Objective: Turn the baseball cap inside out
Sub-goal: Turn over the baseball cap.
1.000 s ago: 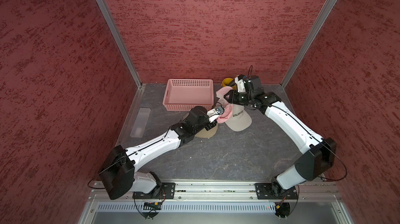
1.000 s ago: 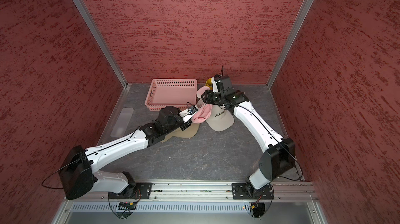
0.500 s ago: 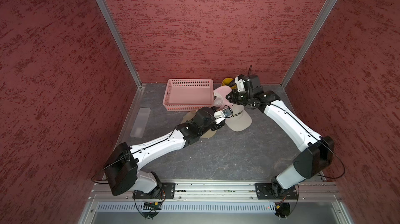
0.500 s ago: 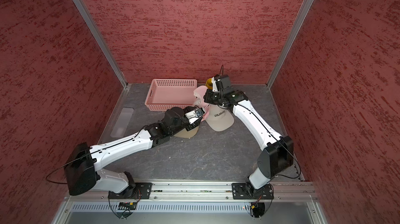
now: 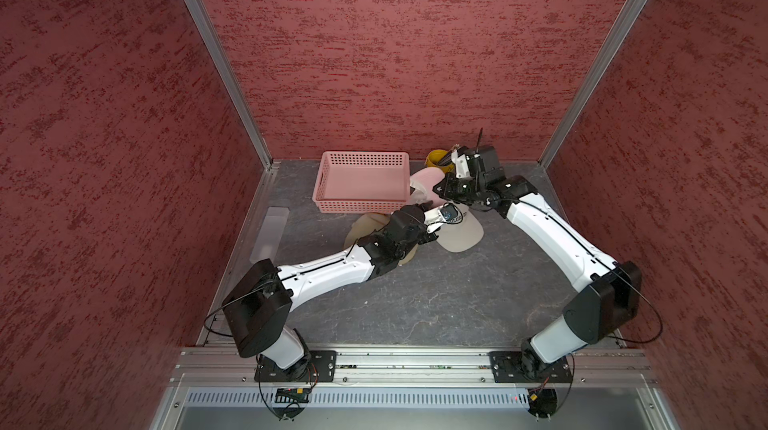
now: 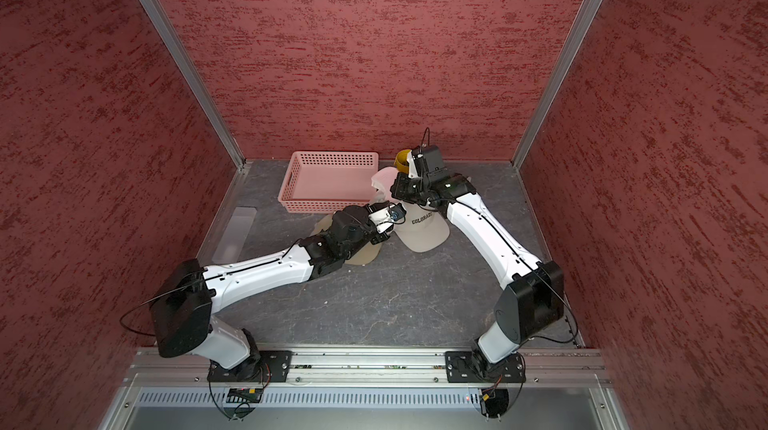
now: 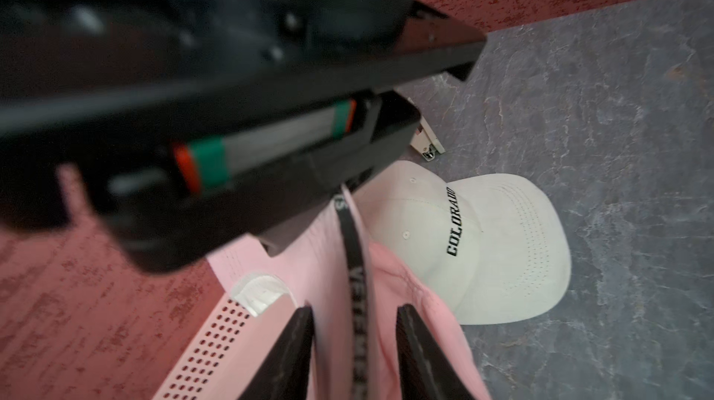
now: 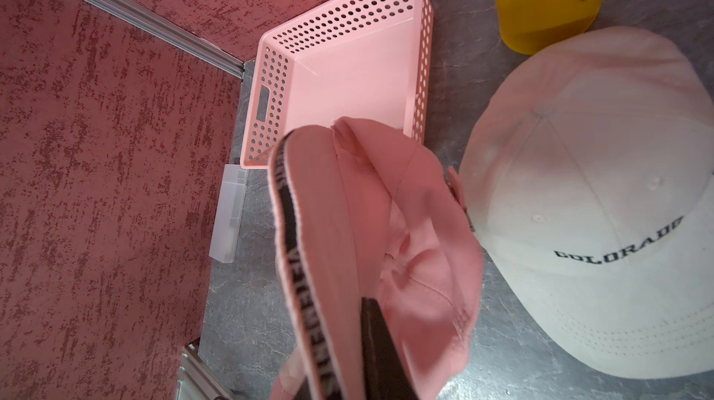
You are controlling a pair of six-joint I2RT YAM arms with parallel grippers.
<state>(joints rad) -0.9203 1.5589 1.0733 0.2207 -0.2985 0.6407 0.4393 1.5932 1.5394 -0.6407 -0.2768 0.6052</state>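
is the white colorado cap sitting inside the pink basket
No, the white cap lies on the grey table outside the pink basket, whose floor shows bare.

The baseball cap (image 8: 405, 224) is pink, and its inner band is black with white lettering. The second cap (image 8: 599, 185) is off-white with black "COLORADO" lettering and rows of fine dots across the brim. The perforated basket (image 8: 278, 81) is pink and the bucket (image 8: 541, 4) yellow. The tabletop (image 5: 415, 303) is veined grey, the walls (image 5: 374, 54) mottled red.
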